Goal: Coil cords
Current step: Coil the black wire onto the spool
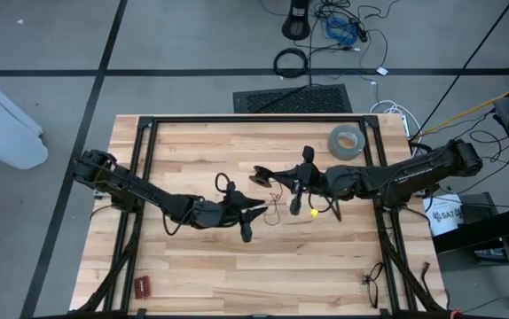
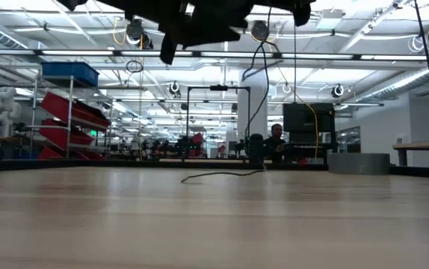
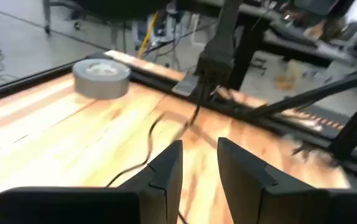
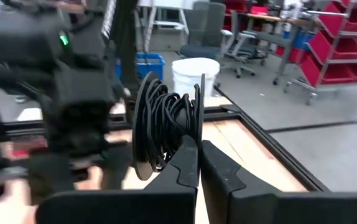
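Hovering above the middle of the wooden desk (image 1: 201,257), both arms meet over the work. The right gripper (image 4: 198,163) has its fingers pressed together, pinching the rim of a black spool of coiled thin black cord (image 4: 163,127) that stands up at its fingertips; in the right wrist view the loops sit stacked on the spool just above the fingertips. From above, that gripper (image 1: 263,175) sits a little right of the desk's centre, with the cord (image 1: 277,206) trailing down from it in loose strands toward the boards.

The left gripper (image 3: 199,163) has its two dark fingers spread with a clear gap between them, nothing in that gap. Ahead of it, in the left wrist view, a loose length of the cord (image 3: 146,146) lies curling across the wood, running up toward the right arm's gripper. From overhead the left gripper (image 1: 259,209) is just beside the hanging strands, slightly nearer the front edge.

At desk height, one thin stretch of cord (image 2: 222,175) rests flat on the surface near the middle.

A grey tape roll (image 1: 346,142) lies flat near the far right corner, well apart from both grippers.
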Motion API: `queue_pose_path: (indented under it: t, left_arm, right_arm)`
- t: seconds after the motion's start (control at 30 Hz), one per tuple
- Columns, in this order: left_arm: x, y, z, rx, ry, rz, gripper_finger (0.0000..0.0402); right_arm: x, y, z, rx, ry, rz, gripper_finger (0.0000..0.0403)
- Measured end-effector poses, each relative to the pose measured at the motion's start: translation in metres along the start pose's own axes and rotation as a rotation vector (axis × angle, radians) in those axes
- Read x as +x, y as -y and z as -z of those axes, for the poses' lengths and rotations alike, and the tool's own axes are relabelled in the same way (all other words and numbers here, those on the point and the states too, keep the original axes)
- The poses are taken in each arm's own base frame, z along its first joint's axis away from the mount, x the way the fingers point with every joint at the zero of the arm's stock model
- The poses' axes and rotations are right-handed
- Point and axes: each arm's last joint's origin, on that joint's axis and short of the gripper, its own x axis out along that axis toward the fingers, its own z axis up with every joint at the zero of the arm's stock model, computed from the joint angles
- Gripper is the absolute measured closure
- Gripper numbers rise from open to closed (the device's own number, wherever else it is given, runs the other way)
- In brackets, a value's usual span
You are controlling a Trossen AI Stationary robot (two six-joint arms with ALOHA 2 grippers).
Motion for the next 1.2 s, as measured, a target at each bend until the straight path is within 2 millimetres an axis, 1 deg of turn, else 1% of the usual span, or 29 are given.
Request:
queue_pose_path:
  t: [0.17, 0.3, 0.43, 0.57, 0.63, 0.77, 0.93, 1.07, 1.13, 1.2]
  left_arm:
    - [-0.008, 0.003, 0.013, 0.078, -0.040, -0.078, 0.0294]
    - [-0.012, 0.011, 0.008, 0.180, 0.032, -0.082, 0.0294]
    - [-0.012, 0.012, 0.000, 0.239, 0.094, -0.074, 0.0294]
    - [-0.007, 0.005, -0.001, 0.252, 0.080, -0.075, 0.0294]
    - [-0.005, 0.003, -0.002, 0.279, 0.074, -0.049, 0.0294]
    - [-0.004, 0.004, -0.002, 0.385, 0.069, -0.006, 0.0294]
    - [-0.004, 0.005, 0.001, 0.416, 0.058, -0.004, 0.0294]
    - [-0.010, 0.012, 0.009, 0.484, 0.040, -0.062, 0.0294]
    - [-0.013, 0.019, 0.014, 0.520, 0.024, -0.034, 0.0294]
    - [-0.017, 0.026, 0.017, 0.529, 0.011, 0.052, 0.0294]
  right_arm:
    - [-0.006, 0.006, -0.009, 0.008, 0.033, -0.055, 0.0403]
    - [-0.010, 0.012, -0.015, 0.018, 0.060, -0.129, 0.0403]
    - [-0.013, 0.016, -0.020, 0.022, 0.075, -0.179, 0.0403]
    - [-0.015, 0.017, -0.021, 0.015, 0.081, -0.195, 0.0403]
    - [-0.015, 0.016, -0.021, 0.015, 0.081, -0.197, 0.0403]
    - [-0.015, 0.016, -0.021, 0.015, 0.081, -0.197, 0.0403]
    - [-0.015, 0.016, -0.020, 0.011, 0.075, -0.199, 0.0403]
    - [-0.016, 0.014, -0.020, 0.002, 0.068, -0.205, 0.0403]
    - [-0.016, 0.014, -0.020, -0.007, 0.069, -0.204, 0.0403]
    - [-0.016, 0.014, -0.020, -0.014, 0.070, -0.204, 0.0403]
